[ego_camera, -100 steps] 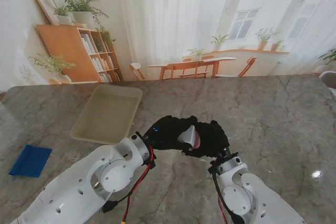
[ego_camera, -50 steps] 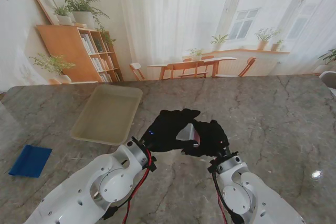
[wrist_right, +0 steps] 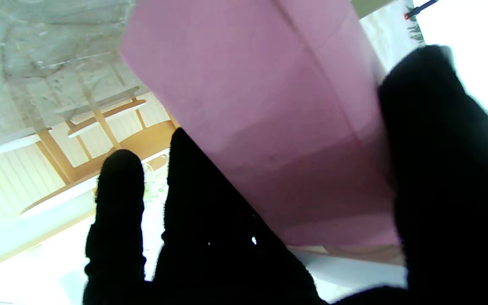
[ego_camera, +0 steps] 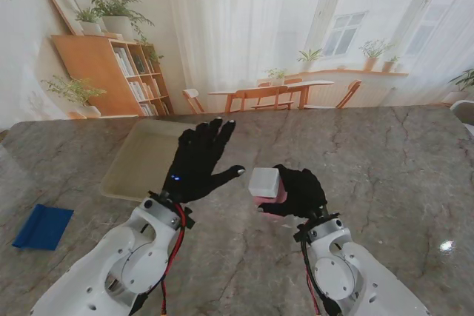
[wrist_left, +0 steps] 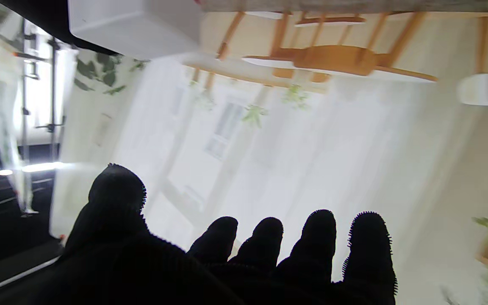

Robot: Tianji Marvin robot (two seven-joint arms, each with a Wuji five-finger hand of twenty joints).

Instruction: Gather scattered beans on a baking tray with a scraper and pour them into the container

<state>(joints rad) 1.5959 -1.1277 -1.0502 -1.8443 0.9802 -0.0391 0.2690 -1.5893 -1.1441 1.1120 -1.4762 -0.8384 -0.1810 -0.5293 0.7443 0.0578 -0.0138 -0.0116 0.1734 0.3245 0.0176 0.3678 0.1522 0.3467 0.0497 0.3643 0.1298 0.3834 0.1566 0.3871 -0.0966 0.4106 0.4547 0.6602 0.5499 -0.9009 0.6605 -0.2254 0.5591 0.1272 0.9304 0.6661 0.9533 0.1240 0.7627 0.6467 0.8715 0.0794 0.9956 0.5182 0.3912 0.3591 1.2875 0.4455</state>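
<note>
The small square container (ego_camera: pixel 264 182), white outside with a pink underside (wrist_right: pixel 278 127), is held above the grey veined marble bench (ego_camera: pixel 385 160) at centre. The black-gloved right hand (ego_camera: pixel 296 192) has its fingers (wrist_right: pixel 119 195) closed round it. The black-gloved left hand (ego_camera: pixel 198 160) is spread wide, holding nothing. The shallow cream rectangular baking tray (ego_camera: pixel 141 164) lies at 10 o'clock. The flat blue scraper (ego_camera: pixel 42 227) lies at 8 o'clock.

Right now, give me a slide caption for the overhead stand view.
Right hand holds a small white container above the table; left hand spreads open over the baking tray; blue scraper lies untouched.
</note>
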